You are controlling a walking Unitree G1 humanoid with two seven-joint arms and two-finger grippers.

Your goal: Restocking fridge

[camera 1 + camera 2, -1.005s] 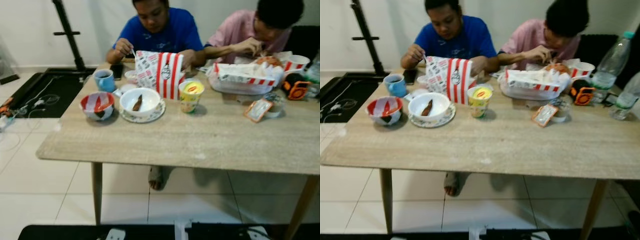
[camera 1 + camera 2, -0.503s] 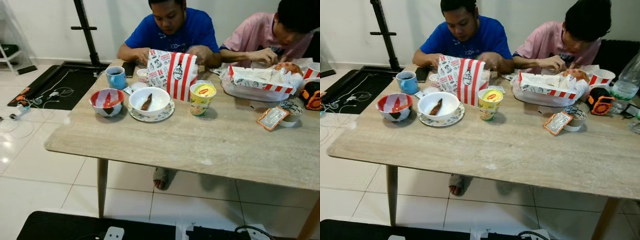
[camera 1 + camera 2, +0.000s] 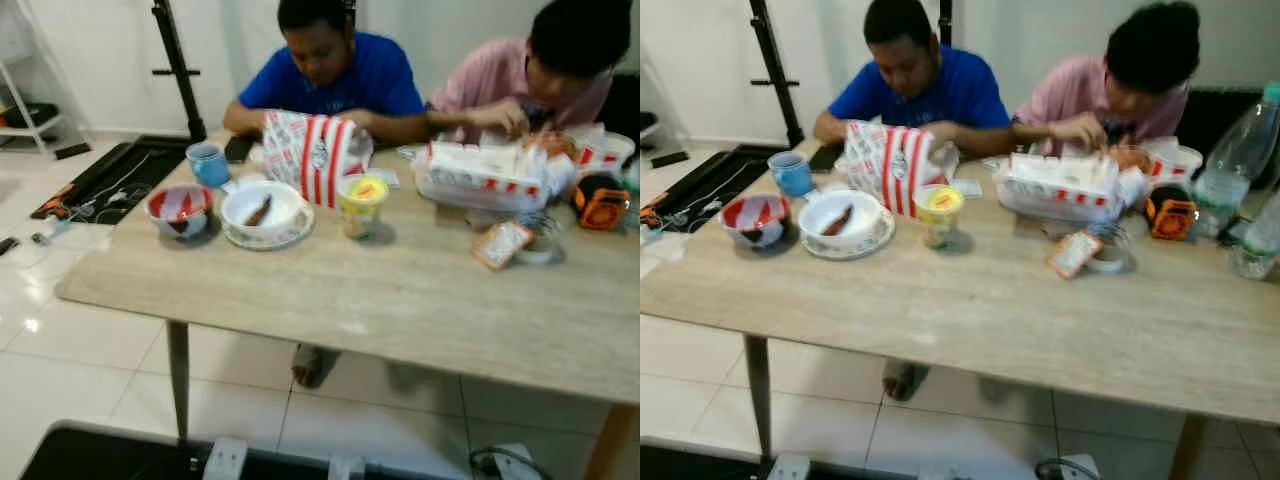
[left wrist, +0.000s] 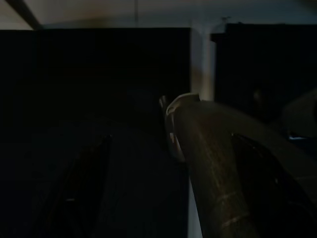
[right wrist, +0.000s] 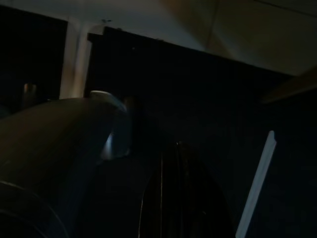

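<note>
I cannot tell how open my left hand or right hand is in the dark wrist views, so I'd approach the table (image 3: 970, 320) steadily toward the water bottles (image 3: 1236, 160) at its right end.

The robot's own front edge is a flat black panel (image 3: 100, 455) with a soft, matte look. Small white plastic fittings (image 3: 226, 461) are set into it — squarish, with dark slots. A thin dark cable (image 3: 1061, 467) curls up in a loop beside a white block.

The left wrist view is very dark: a rounded, dull brown-grey shell (image 4: 213, 168) with faint scuff lines, ending in a pale rim (image 4: 174, 110). The right wrist view shows a similar smooth grey shell (image 5: 49, 148) — with one pale bluish patch (image 5: 117, 133) at its edge.
</note>
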